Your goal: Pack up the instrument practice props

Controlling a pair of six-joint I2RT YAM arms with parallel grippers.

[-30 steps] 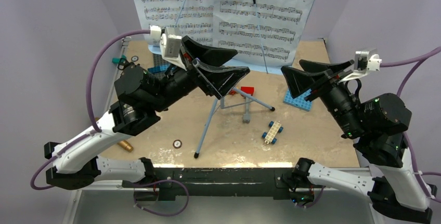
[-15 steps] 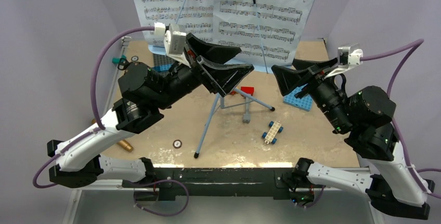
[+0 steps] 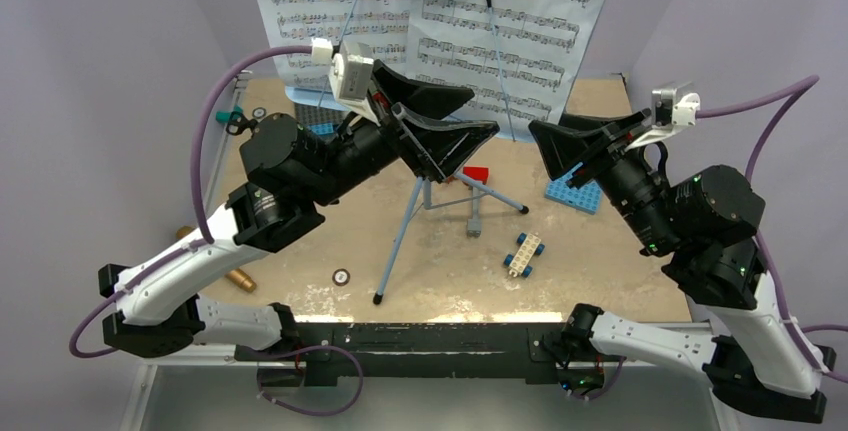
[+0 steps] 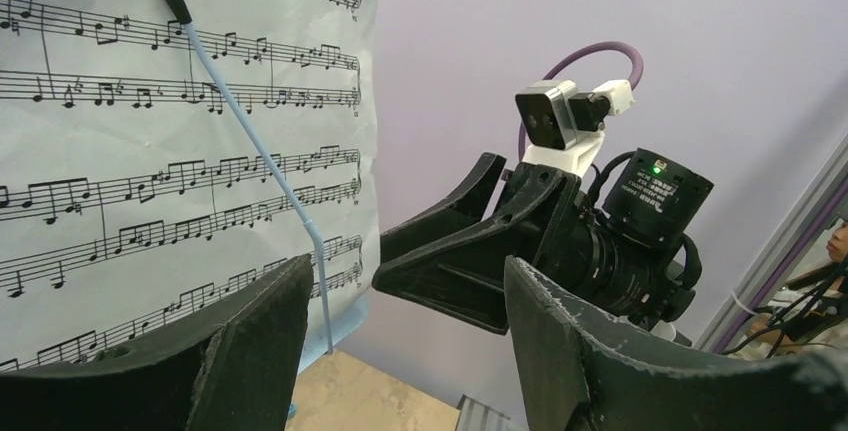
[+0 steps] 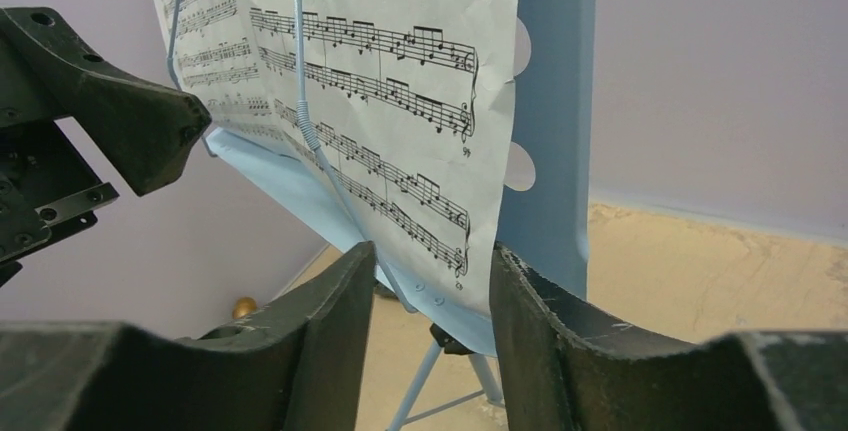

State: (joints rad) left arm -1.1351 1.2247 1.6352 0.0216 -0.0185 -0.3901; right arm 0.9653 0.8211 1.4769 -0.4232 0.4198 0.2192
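Music stand (image 3: 401,236) upright mid-tabletop (image 3: 600,251), carrying sheet pages (image 3: 430,11); right pincer (image 5: 428,261) partly open, jaws straddling a lower page corner; left pincer (image 3: 484,114) wide open, empty, near the pages.

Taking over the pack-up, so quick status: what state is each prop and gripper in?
music stand: upright on its tripod, desk unfolded.
sheet-music pages: on the stand, pinned under wire holders.
toy microphone: lying flat, unpacked, partly hidden.
left gripper: open, empty, raised before the pages.
right gripper: jaws apart at the pages' lower corner, no grip seen.
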